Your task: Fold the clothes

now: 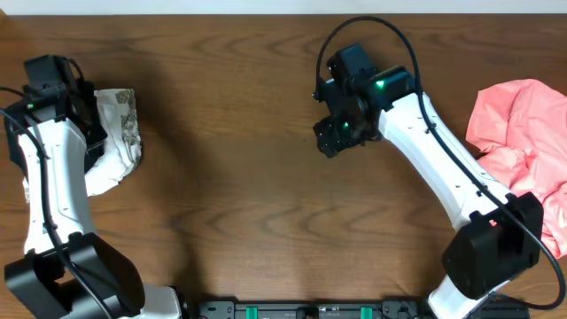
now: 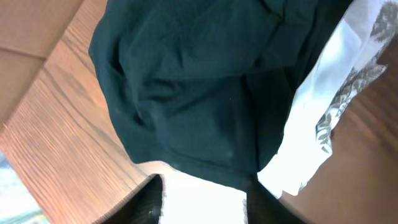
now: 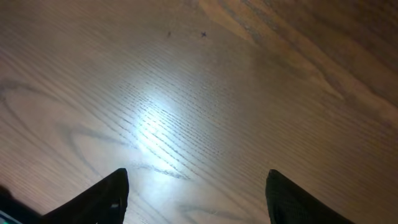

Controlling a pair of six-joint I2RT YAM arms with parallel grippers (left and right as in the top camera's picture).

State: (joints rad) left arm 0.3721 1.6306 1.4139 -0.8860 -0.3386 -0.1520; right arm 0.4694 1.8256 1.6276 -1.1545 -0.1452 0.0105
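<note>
1. At the left edge of the table (image 1: 248,177), your left arm stood over a small heap of clothes.
2. The white-grey patterned garment (image 1: 120,133) lay crumpled against that left edge, partly under your arm in the overhead view.
3. In the left wrist view a black garment (image 2: 186,93) lay on top of the patterned one, whose white cloth stuck out from beneath it on one side; bare wood showed on the other side.
4. Your left gripper (image 2: 202,193) was released: its two fingers (image 2: 149,199) stood apart just short of the black garment's near edge. A white patch sat between them; I could not tell whether it was cloth.
5. Toward the middle of the table, nearer the far edge, your right gripper (image 1: 341,133) pointed down at the bare wood.
6. It was released too, with its fingers (image 3: 106,196) spread wide, only wood grain between them and no cloth near them.
7. At the right edge of the table the salmon-pink garment (image 1: 523,133) lay bunched, well apart from your right gripper, its lower part hidden behind the base of your right arm.
</note>
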